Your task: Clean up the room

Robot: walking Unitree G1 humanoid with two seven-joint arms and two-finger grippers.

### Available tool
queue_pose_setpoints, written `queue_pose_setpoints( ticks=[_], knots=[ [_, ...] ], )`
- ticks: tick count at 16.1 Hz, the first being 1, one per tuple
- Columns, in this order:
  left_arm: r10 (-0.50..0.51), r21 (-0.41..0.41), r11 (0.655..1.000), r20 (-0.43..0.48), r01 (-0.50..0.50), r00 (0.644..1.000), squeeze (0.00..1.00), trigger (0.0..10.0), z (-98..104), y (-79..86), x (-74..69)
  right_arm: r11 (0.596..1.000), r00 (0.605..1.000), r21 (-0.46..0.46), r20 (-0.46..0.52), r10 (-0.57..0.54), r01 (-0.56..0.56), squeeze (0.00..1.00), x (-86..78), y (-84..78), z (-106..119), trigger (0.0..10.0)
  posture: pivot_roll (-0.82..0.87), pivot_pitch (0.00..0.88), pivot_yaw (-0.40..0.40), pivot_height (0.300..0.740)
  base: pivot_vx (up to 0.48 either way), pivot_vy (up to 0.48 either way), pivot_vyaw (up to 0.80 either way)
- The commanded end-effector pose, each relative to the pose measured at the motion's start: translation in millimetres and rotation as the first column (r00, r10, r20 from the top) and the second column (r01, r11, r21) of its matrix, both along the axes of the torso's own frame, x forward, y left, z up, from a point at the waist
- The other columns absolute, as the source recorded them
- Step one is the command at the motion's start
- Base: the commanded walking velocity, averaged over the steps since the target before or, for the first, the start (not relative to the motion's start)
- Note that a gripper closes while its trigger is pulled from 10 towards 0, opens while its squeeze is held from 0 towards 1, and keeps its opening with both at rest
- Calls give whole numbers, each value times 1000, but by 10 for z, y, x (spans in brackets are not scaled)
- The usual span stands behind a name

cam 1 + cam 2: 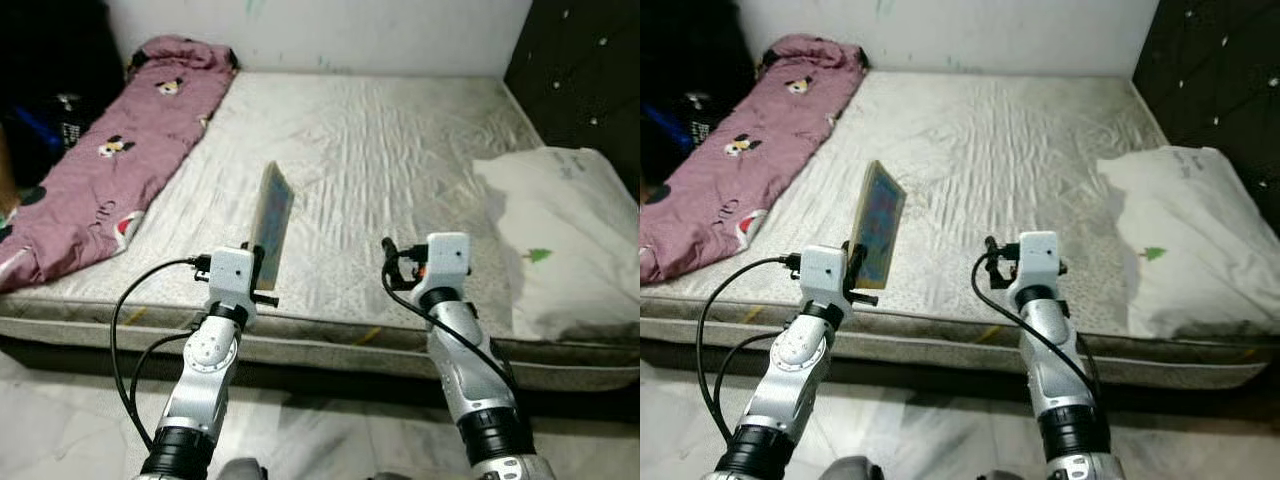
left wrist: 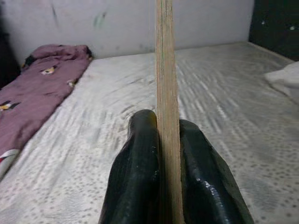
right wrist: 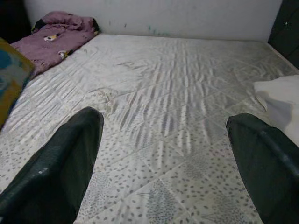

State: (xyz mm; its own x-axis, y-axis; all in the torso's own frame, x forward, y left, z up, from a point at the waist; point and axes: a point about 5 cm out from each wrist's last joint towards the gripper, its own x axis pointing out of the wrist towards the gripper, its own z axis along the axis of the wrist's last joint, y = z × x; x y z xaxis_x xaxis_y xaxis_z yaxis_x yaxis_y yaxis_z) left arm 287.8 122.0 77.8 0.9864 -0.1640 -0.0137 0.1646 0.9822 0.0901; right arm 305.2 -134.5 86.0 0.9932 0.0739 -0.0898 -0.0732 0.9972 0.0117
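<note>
Our left gripper (image 2: 161, 140) clamps a thin flat book (image 1: 270, 222) between its two glossy black fingers (image 2: 138, 168), holding it upright on edge above the mattress's (image 1: 400, 150) near edge, its colourful cover facing right. Our right gripper (image 3: 163, 154) hangs beside it with fingers spread wide, holding nothing. The mattress is pale, quilted and speckled. A mauve blanket (image 1: 110, 150) with cartoon prints lies rumpled along its left side; a white pillow (image 1: 560, 230) rests at the right.
</note>
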Motion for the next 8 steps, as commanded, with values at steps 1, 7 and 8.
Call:
queue_pose_setpoints(
  ticks=[1, 7, 8],
  knots=[
    [10, -2, 1000, 63, -10, 998, 0, 10000, 120, 73, 27, 1000, 1000, 3, 5, 18, -18, 0, 15, 50, 27, 10000, 51, 0, 12, 740, 0, 0, 0],
    [-7, -5, 1000, 68, 7, 998, 0, 10000, 121, 77, 27, 1000, 1000, 4, 5, 21, -21, 0, 27, 50, 28, 10000, 53, 0, 11, 740, 324, 0, 0],
    [-8, -6, 1000, 69, 8, 998, 0, 10000, 122, 77, 27, 1000, 1000, 4, 5, 21, -21, 0, 28, 52, 29, 10000, 53, 0, 11, 740, 394, 0, 0]
  ],
)
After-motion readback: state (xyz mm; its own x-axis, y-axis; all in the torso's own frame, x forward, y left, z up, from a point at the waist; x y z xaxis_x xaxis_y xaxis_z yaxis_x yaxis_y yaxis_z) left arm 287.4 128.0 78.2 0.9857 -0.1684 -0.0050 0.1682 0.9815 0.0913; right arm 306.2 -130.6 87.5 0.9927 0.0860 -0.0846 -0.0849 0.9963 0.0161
